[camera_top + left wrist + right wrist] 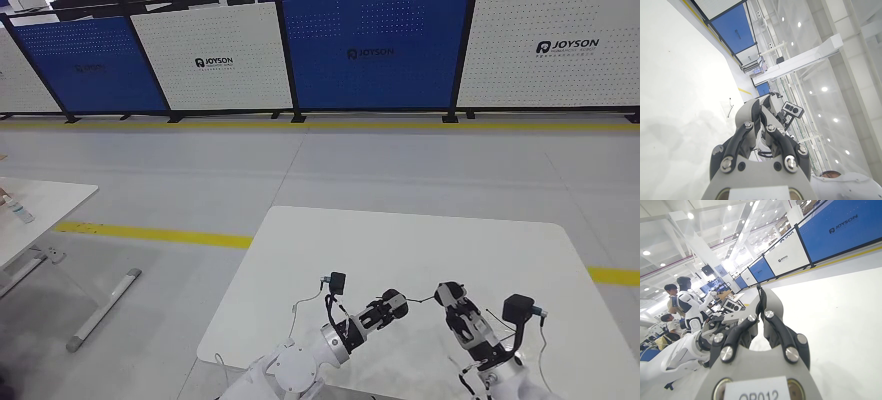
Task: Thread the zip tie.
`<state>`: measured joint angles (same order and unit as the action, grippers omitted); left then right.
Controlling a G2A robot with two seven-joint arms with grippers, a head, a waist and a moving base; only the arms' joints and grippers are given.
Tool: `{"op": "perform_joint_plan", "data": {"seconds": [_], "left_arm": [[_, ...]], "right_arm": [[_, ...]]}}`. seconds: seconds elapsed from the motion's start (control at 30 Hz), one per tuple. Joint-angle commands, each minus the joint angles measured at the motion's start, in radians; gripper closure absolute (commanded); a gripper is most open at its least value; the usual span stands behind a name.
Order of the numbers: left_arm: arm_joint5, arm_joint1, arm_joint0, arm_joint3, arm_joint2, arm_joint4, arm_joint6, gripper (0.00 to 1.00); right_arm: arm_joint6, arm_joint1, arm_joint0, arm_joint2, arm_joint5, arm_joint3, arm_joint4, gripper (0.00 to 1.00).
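- Top view first: both arms sit low over the near edge of the white table, their wrists angled toward each other.
- The left gripper and the right gripper are near each other but apart, tips pointing inward.
- Behind the table a yellow floor line runs across, and blue and white partition panels stand along the back.
- Left wrist view: the left claw's two fingers are pressed together at the tips (whether anything is pinched in there, I cannot tell).
- Just past those tips stands the right claw, and off to one side a thin grey strip lies flat on the tabletop; what it is I cannot make out.
- Right wrist view: the right claw is closed on the black zip tie.
- The strap runs up between the ribbed pads, and its small square head pokes out just beyond the fingertips, held above the table rather than lying on it.
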<state>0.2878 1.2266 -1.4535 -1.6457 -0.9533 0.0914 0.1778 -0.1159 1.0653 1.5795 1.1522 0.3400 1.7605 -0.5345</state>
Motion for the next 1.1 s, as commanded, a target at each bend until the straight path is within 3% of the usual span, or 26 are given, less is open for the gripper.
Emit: {"op": "perform_joint_plan", "data": {"seconds": [0.0,1.07], "left_arm": [[0.0,0.0,0.0,0.0,0.0,0.0,0.0,1.0],[-0.004,0.001,0.002,-0.003,0.004,-0.003,-0.005,1.0]], "right_arm": [[0.001,0.002,0.0,0.0,0.0,-0.002,0.0,1.0],[0.021,0.023,-0.019,-0.013,0.0,-0.029,-0.005,1.0]]}}
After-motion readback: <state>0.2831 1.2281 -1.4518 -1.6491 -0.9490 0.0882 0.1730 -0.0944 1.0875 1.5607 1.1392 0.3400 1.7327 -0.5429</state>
